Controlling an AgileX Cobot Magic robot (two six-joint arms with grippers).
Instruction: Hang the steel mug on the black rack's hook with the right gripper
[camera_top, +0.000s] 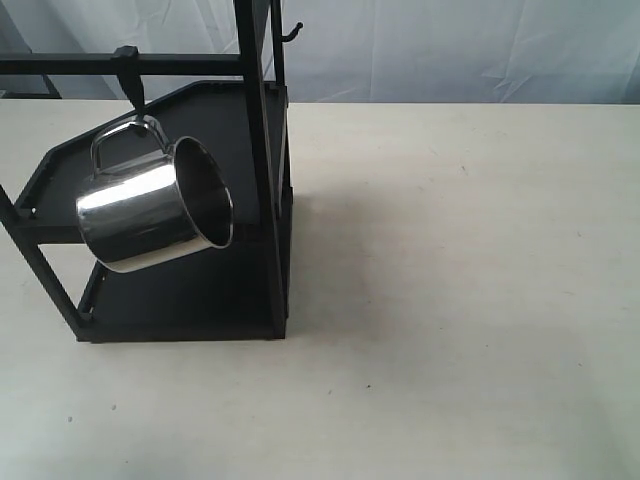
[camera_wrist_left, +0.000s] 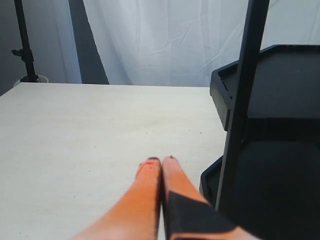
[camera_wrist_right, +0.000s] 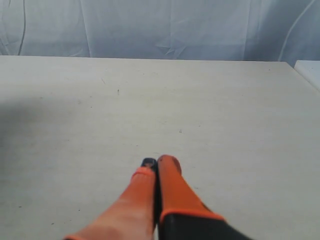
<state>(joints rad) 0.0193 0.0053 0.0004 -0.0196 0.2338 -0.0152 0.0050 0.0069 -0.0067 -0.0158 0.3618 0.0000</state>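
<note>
The steel mug (camera_top: 152, 215) hangs by its looped handle (camera_top: 125, 135) from the hook (camera_top: 129, 75), a black peg with a block clamp on the horizontal bar of the black rack (camera_top: 255, 150). The mug tilts with its mouth facing right. No gripper shows in the exterior view. In the right wrist view my right gripper (camera_wrist_right: 156, 163) is shut with nothing in it, over bare table. In the left wrist view my left gripper (camera_wrist_left: 161, 160) is shut and empty, beside a post of the black rack (camera_wrist_left: 240, 110).
A thin curved hook (camera_top: 291, 33) sticks out at the rack's top right. The pale table (camera_top: 460, 300) stretches to the right of the rack. A white curtain hangs behind. A dark stand (camera_wrist_left: 24, 45) is at the far edge in the left wrist view.
</note>
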